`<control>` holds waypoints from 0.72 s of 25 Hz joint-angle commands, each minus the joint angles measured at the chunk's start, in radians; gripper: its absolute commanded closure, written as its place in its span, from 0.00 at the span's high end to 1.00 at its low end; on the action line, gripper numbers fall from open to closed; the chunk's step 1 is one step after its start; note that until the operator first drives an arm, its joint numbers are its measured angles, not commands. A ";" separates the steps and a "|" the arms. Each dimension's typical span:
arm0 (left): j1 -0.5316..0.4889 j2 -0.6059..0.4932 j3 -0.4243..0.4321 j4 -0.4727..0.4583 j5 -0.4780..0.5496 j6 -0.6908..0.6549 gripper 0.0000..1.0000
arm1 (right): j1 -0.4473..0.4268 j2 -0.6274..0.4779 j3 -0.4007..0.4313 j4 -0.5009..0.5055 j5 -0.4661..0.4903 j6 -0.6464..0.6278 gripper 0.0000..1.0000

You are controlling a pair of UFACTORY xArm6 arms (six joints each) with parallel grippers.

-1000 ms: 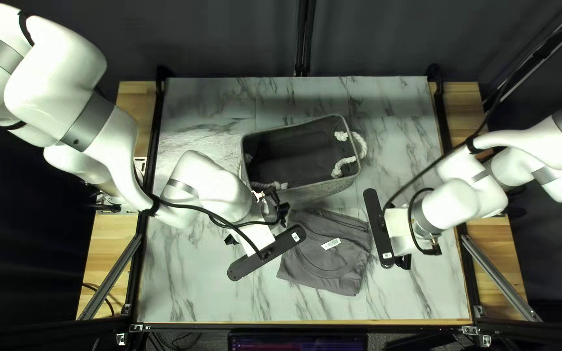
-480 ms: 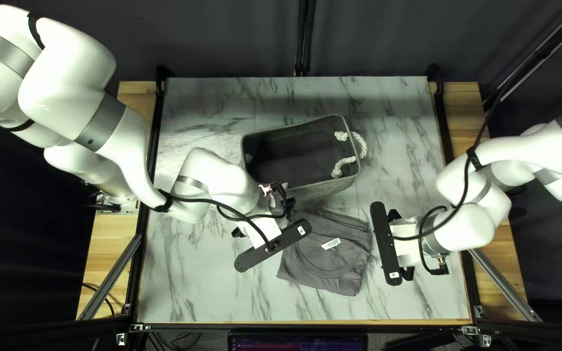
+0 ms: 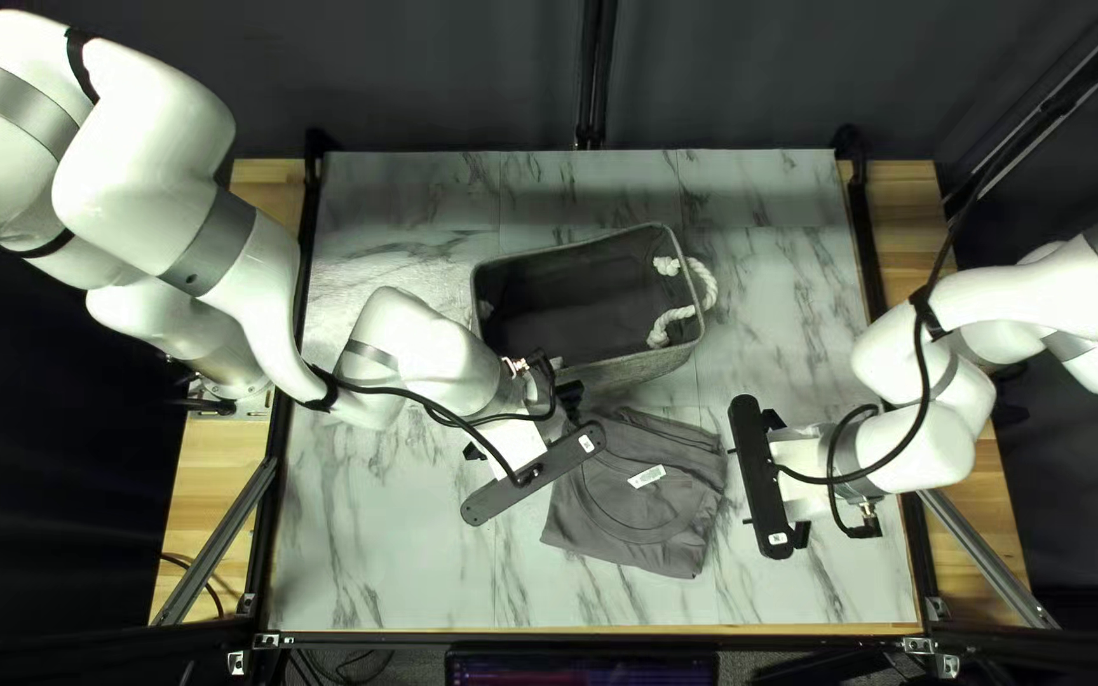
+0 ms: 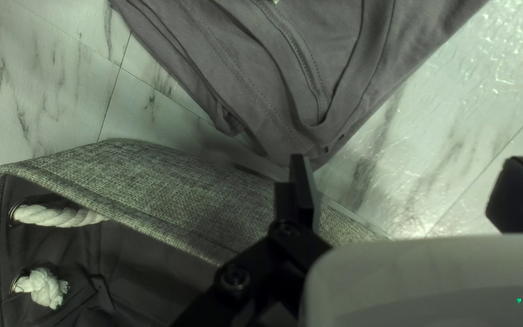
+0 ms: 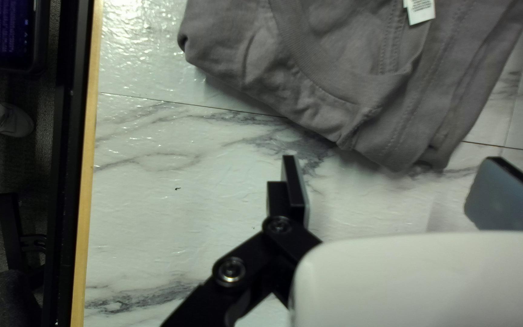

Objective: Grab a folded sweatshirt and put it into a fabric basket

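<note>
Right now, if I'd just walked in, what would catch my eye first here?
Probably my two white arms, the left one and the right one, reaching in from either side of the table. Next, the folded grey sweatshirt lying there with its white tag; beyond it, toward the dark curtain, an open fabric basket with white rope handles.

Sweatshirt (image 5: 346, 66) cut off in both wrist views, its tag's (image 5: 421, 10) print seemingly too small to tell.

My left gripper (image 3: 522, 430) has its fingers apart — grey sweatshirt (image 4: 243, 72) ahead, basket (image 4: 152, 181) (white rope (image 4: 62, 215) inside) beside it.
</note>
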 commanded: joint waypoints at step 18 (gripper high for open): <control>0.093 0.156 -0.153 -0.233 0.026 0.418 1.00 | -0.064 0.125 -0.055 -0.123 -0.052 0.030 1.00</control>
